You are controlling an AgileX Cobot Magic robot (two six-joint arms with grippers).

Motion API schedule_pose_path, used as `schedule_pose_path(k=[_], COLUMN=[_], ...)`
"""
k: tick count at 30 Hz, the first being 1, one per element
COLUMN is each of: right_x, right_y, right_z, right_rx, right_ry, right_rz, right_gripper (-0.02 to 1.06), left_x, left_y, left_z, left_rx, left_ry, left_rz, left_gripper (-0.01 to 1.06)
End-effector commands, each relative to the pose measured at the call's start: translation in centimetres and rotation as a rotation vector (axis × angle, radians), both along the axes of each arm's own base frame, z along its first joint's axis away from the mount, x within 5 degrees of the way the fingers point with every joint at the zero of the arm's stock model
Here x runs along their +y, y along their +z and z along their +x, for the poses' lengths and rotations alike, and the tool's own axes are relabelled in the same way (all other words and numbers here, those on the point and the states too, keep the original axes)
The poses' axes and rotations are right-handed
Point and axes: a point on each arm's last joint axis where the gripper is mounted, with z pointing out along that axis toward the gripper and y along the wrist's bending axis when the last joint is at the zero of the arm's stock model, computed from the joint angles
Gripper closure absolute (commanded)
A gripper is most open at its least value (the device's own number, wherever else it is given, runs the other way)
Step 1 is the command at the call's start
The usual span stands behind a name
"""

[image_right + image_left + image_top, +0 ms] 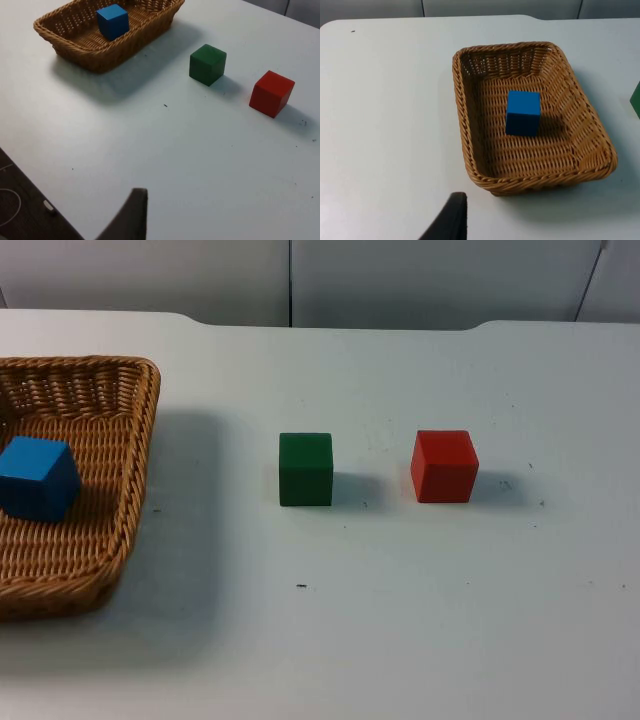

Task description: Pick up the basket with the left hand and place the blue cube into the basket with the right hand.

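- Left gripper [451, 220]: one black fingertip seen in left wrist view, above bare white table [385, 125], touching nothing; spread or pressed together — cannot tell.
- Just ahead of that fingertip: near short rim of wicker basket [470, 115], apart from fingertip, basket flat on table, not lifted.
- Further out, inside basket: blue cube [523, 113] on woven floor, roughly mid-basket, upright, clear of all four walls.
- Beyond basket's side, at picture edge: sliver of green cube [636, 100], outside basket.
- Far end from left gripper: table edge, then grey partition wall [500, 7].
- Right gripper [131, 216]: one black fingertip seen in right wrist view, over table near its front edge, holding nothing visible; finger state — cannot tell.
- Beside that fingertip: dark floor strip past table edge.
- Ahead of right gripper, well apart: green cube and red cube [271, 93] on table, near each other, not touching.
- Further out, off toward the side away from red cube: basket with blue cube inside, well apart from right gripper.
- Top view: basket [135, 490] at left, cut by frame, blue cube [38, 478] inside it; green cube [305, 469] between basket and red cube [444, 466], all apart, each casting a shadow.
- Small dark specks scattered on table around the cubes.
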Motion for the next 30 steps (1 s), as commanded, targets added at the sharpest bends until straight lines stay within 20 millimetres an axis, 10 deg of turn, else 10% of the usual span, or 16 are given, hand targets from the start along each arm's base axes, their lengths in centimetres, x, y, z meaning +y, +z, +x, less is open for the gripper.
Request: schedule_pose_path(k=[1, 9, 30], right_x=[0.06, 0.07, 0.33], right_y=[-0.03, -0.03, -0.03], right_z=[0.02, -0.01, -0.60], right_rx=[-0.006, -0.005, -0.009], right_ry=[-0.002, -0.030, -0.775], right_rz=[0.009, 0.010, 0.008], right_gripper=[0.00, 0.00, 0.00], left_x=[0.00, 0.00, 0.00], left_y=[-0.12, -0.12, -0.12], left_z=[0.06, 0.06, 0.06], left_rx=[-0.005, -0.005, -0.005], left_ry=[-0.003, -0.003, -0.003], left_rz=[-0.003, -0.003, -0.003], left_gripper=[0.05, 0.05, 0.05])
